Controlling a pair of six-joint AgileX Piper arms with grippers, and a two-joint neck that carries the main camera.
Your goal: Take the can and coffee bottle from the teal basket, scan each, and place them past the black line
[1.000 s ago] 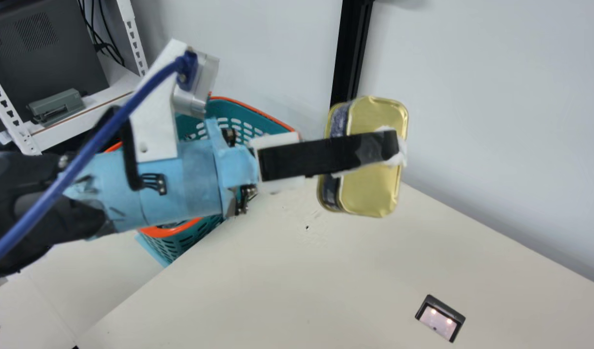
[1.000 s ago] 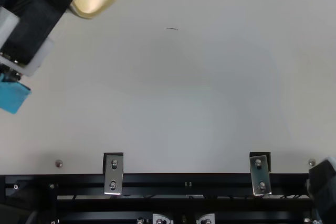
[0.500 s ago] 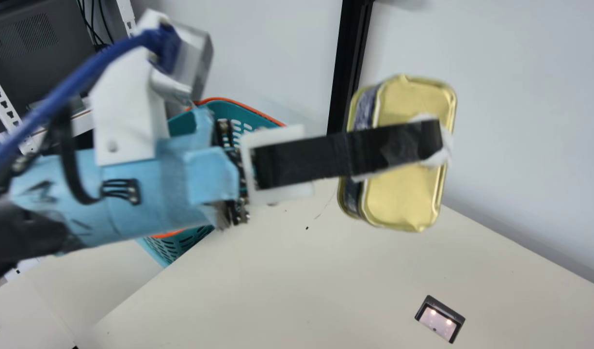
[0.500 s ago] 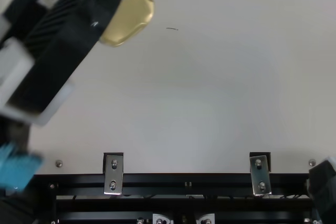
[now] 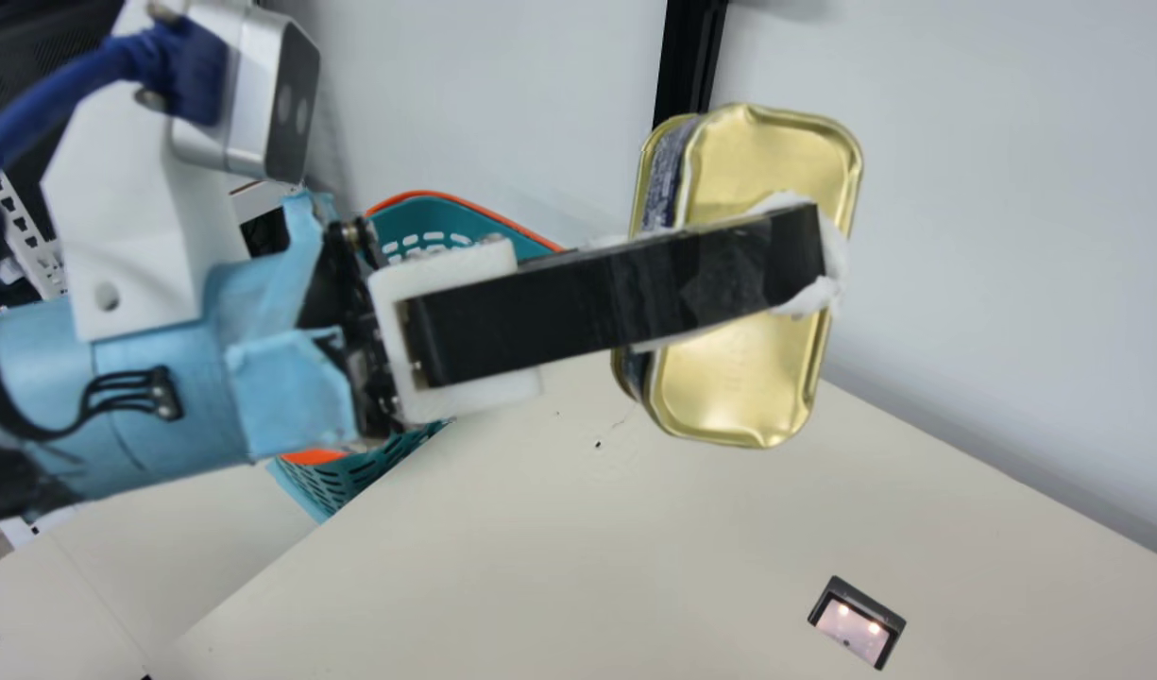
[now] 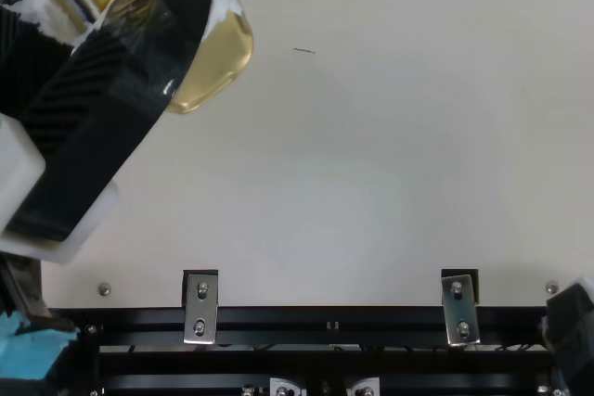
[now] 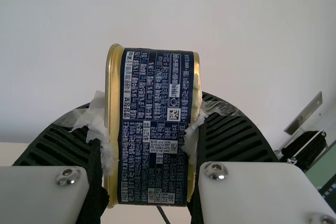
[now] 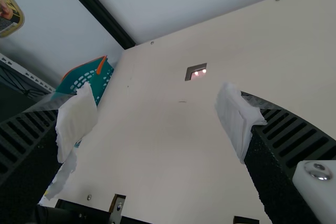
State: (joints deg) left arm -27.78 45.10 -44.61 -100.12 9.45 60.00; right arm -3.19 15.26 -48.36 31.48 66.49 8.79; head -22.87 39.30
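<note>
The left pincer (image 5: 776, 260) and its arm hide part of the teal basket (image 5: 446, 222), and its contents can't be made out. The right pincer (image 6: 574, 326) is cut off at the top view's edge. The can (image 5: 743, 378) has a dark blue label packed with small white print and a square code. The left pincer grips the can's gold ends, holding it in the air above the surface (image 5: 540, 529). The right pincer (image 8: 157, 124) stands wide apart, empty.
</note>
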